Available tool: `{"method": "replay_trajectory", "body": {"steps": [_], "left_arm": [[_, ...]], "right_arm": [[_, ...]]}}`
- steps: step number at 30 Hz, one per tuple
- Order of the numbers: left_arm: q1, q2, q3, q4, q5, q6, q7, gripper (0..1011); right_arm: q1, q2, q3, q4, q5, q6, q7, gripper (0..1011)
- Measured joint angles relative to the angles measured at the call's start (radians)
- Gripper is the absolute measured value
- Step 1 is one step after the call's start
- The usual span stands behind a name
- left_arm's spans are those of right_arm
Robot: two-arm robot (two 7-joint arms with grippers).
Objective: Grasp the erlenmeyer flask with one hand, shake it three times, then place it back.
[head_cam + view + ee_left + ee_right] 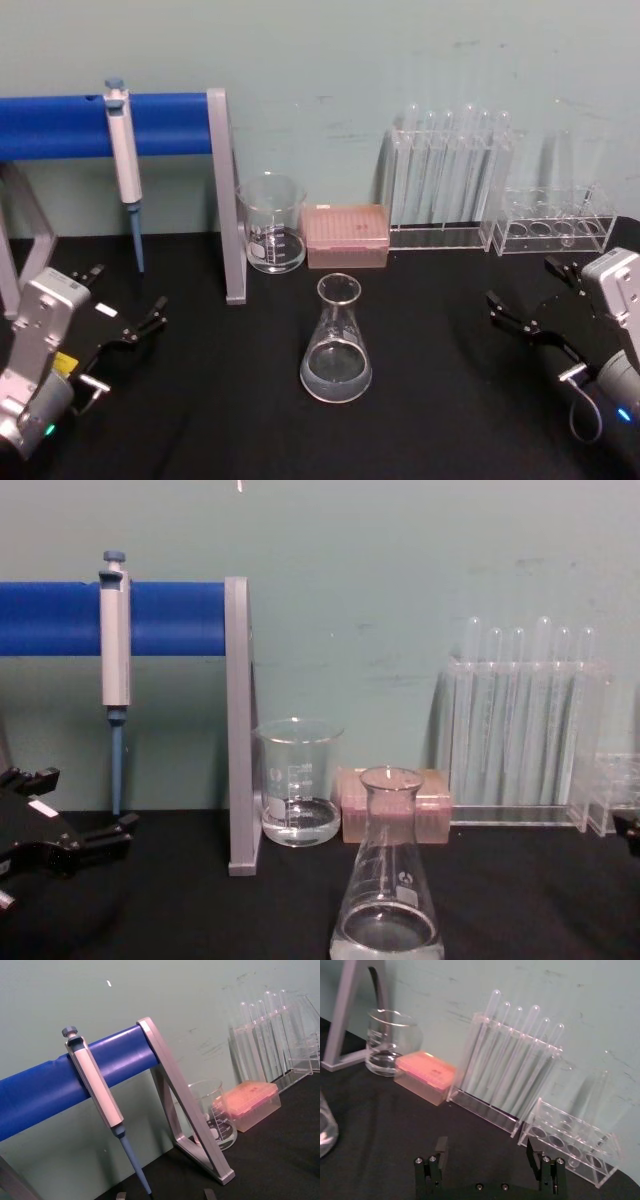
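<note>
Head view: the erlenmeyer flask point(336, 345) stands upright on the worktop point(230, 420), left gripper point(128, 295) at its 9 o'clock and right gripper point(520, 282) at 3, both well apart with fingers spread; chest view: flask at 5 o'clock of the beaker point(298, 780); grasping seems not yet begun, so one gripper must next reach its neck.

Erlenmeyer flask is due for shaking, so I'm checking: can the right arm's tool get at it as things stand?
Probably yes. The right tool is open, and nothing stands between it and the erlenmeyer flask; the nearest rack stands farther back.
</note>
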Motion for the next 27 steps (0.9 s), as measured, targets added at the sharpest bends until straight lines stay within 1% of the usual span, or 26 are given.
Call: {"method": "replay_trajectory", "body": {"steps": [4, 6, 7, 9, 11, 15, 20, 27], "left_arm": [[0.0, 0.0, 0.0, 0.0, 0.0, 0.0, 0.0, 1001], [0.0, 0.0, 0.0, 0.0, 0.0, 0.0, 0.0, 1001], [0.0, 0.0, 0.0, 0.0, 0.0, 0.0, 0.0, 1001], [0.0, 0.0, 0.0, 0.0, 0.0, 0.0, 0.0, 1001], [0.0, 0.0, 0.0, 0.0, 0.0, 0.0, 0.0, 1001], [0.0, 0.0, 0.0, 0.0, 0.0, 0.0, 0.0, 1001], [0.0, 0.0, 0.0, 0.0, 0.0, 0.0, 0.0, 1001], [0.0, 0.0, 0.0, 0.0, 0.0, 0.0, 0.0, 1001]], "right_arm": [[-0.018, 0.015, 0.016, -0.035, 0.019, 0.006, 0.037, 1000], [-0.031, 0.025, 0.027, -0.059, 0.036, 0.007, 0.062, 1000], [-0.043, 0.034, 0.036, -0.082, 0.057, 0.007, 0.092, 1000], [-0.055, 0.041, 0.044, -0.102, 0.078, 0.007, 0.125, 1000], [-0.062, 0.045, 0.049, -0.114, 0.092, 0.007, 0.148, 1000], [-0.077, 0.052, 0.057, -0.138, 0.126, 0.001, 0.216, 1000], [-0.079, 0.051, 0.056, -0.146, 0.145, -0.004, 0.275, 1000], [-0.061, 0.031, 0.045, -0.139, 0.157, -0.008, 0.353, 1000]]}}
